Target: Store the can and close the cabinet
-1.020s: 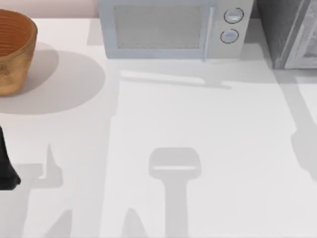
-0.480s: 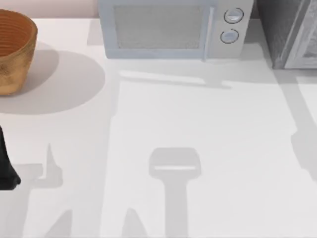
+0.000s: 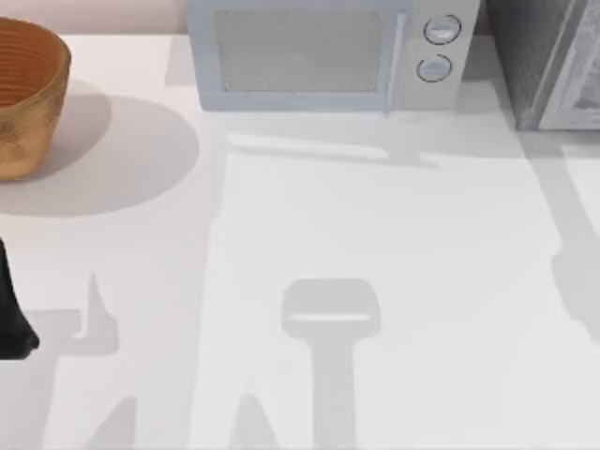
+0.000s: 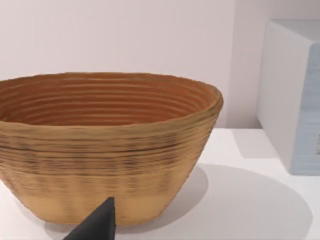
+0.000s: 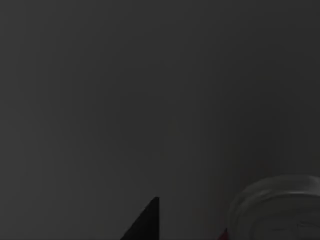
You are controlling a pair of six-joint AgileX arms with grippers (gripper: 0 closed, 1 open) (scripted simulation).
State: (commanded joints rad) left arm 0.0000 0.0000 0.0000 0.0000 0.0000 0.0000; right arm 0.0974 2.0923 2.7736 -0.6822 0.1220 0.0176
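One dark tip of the left fingers [image 4: 100, 222] juts up in the left wrist view, and with just that one tip to go by I cannot tell whether they are spread or pressed together. Past the tip stands a wide woven basket [image 4: 107, 150], tan outside and ribbed orange-brown inside, upright on the white desk [image 4: 250, 200]. The tip is near the basket's base, though I cannot tell if the two touch. Beyond the basket, a corner of the pale blue-grey microwave [image 4: 295, 95] sits against the back wall. From above, the left arm [image 3: 11, 309] is a dark shape at the desk's left edge, well in front of the basket [image 3: 28, 103], which occupies the far left corner. The microwave [image 3: 319, 56] stands along the far edge at the middle, its two round knobs on the right of its face. The cabinet [image 3: 539, 56], dark and speckled grey with a pale framed door panel, fills the far right corner, just beside the microwave. The right wrist view is dark. One tip of the right fingers [image 5: 147, 222] is visible, and their state I cannot tell. Near that tip the can [image 5: 277, 207] shows its silver top and a sliver of red.
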